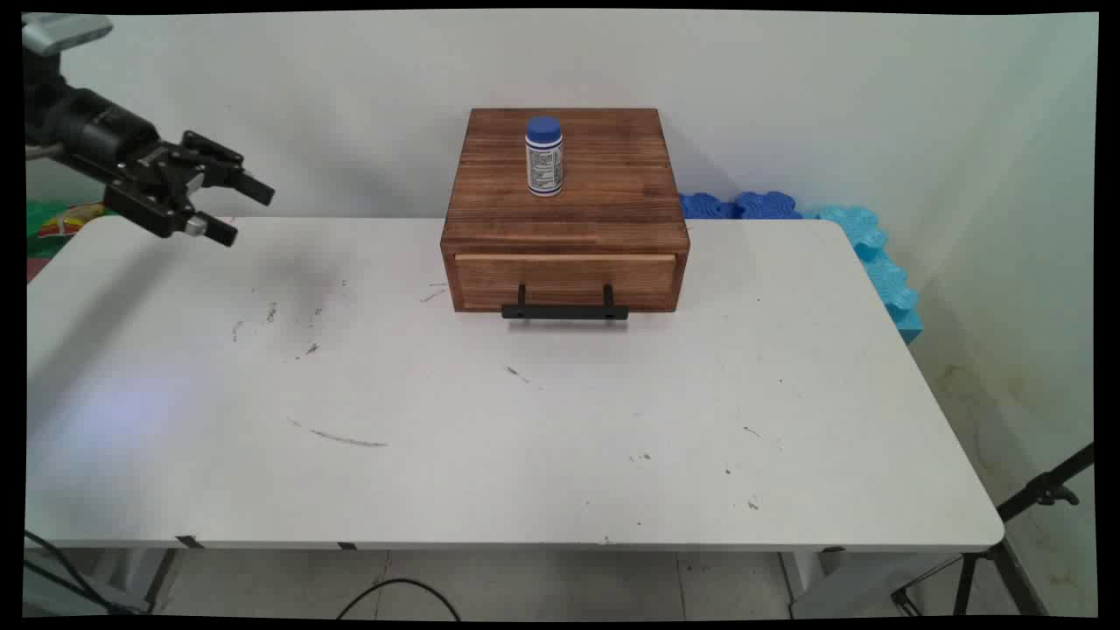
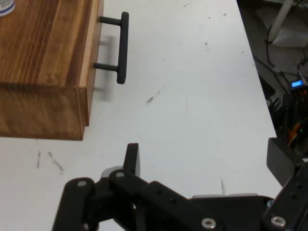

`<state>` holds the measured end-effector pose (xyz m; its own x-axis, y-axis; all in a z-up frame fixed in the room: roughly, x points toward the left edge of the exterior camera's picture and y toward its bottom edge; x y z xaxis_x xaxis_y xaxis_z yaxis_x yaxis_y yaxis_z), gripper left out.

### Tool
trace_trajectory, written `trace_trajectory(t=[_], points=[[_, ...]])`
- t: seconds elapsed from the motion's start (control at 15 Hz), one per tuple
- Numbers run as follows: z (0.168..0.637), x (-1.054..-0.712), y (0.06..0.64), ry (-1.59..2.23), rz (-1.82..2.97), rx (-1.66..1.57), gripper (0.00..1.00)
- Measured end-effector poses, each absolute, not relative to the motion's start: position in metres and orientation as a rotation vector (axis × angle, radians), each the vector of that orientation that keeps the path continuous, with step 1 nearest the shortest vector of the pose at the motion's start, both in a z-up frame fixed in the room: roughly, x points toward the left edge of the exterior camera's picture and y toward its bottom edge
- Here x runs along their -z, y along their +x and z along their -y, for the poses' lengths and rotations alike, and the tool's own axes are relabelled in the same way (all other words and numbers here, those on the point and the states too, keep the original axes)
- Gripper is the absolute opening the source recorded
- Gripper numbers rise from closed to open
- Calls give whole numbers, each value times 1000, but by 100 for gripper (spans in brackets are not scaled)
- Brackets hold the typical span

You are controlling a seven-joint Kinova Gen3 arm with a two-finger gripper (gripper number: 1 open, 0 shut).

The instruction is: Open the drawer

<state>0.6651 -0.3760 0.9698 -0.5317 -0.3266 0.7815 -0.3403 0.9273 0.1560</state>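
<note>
end effector [image 1: 234, 210] spread wide, empty, above the counter's [image 1: 525, 455] far left, well apart from wooden drawer box [image 1: 564, 236]; bottle [image 1: 543, 157] upright on top, apt to topple if box jolted.

place: lab | cues: tripod [image 1: 1032, 499], floor cables [image 1: 394, 595], bare wall [image 1: 350, 87]

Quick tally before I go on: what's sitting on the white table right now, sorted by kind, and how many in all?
Wooden drawer box with a black bar handle: 1
White bottle with a blue cap, upright on top of the box: 1
Total: 2
The black two-finger gripper hangs open above the table's left side, holding nothing.
</note>
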Motion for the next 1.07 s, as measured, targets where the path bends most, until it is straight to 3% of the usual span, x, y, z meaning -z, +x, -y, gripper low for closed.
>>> trace_trajectory(t=[0.4,0.8,1.07], points=[[401,-991,611,525,2178,-36,100],[437,-1032,509,587,2222,-45,100],[451,-1034,449,608,2299,-58,100]])
